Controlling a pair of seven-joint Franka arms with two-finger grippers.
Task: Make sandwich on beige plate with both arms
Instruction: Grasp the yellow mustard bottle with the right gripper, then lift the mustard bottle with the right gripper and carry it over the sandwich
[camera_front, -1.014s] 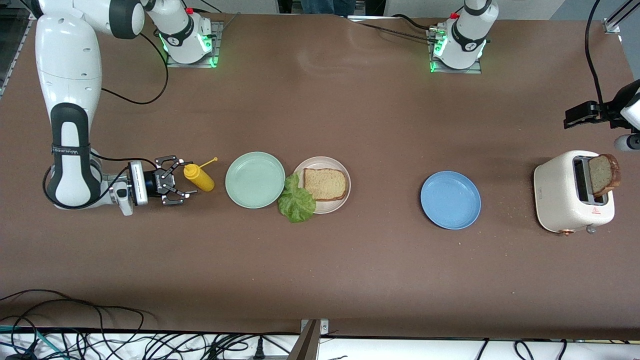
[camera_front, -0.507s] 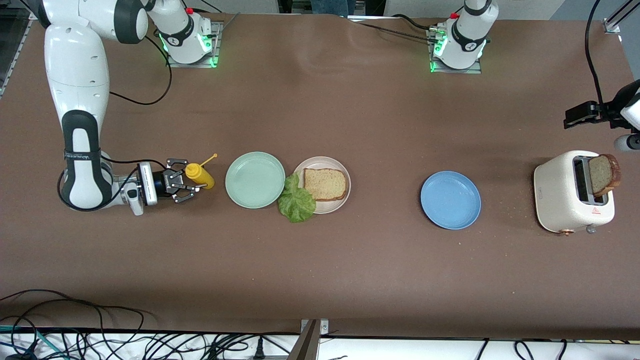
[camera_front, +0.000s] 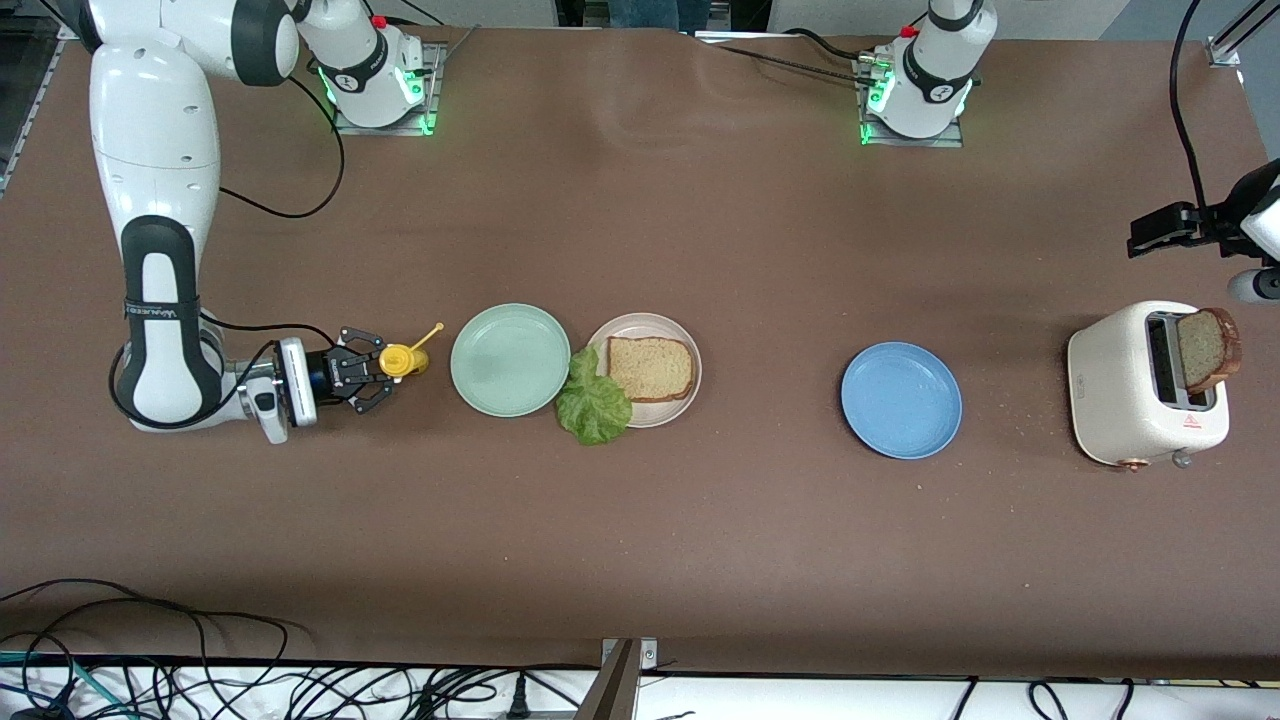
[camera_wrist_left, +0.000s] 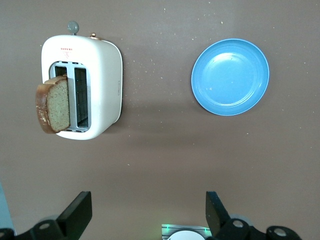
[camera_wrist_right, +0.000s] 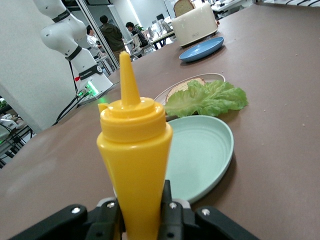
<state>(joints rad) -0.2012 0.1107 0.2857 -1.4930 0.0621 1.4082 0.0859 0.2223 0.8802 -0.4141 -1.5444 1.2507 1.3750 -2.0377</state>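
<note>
Down nearest the front camera, the lettuce leaf (camera_front: 594, 400) hangs over the rim of the beige plate (camera_front: 684, 399) at about seven o'clock, with one bread slice (camera_front: 650, 368) lying flat on that plate. Touching the leaf, toward the right arm's end, sits the mint-green plate (camera_front: 510, 359). Next along, the right gripper (camera_front: 375, 364) has its fingers clamped on the yellow squeeze bottle (camera_front: 403, 359), which stands upright. Toward the left arm's end lie the blue plate (camera_front: 901, 400) and the toaster (camera_front: 1130, 400), a second bread slice (camera_front: 1208, 348) standing in its slot. The left gripper (camera_wrist_left: 149, 211) waits over the table, jaws spread wide and empty.
</note>
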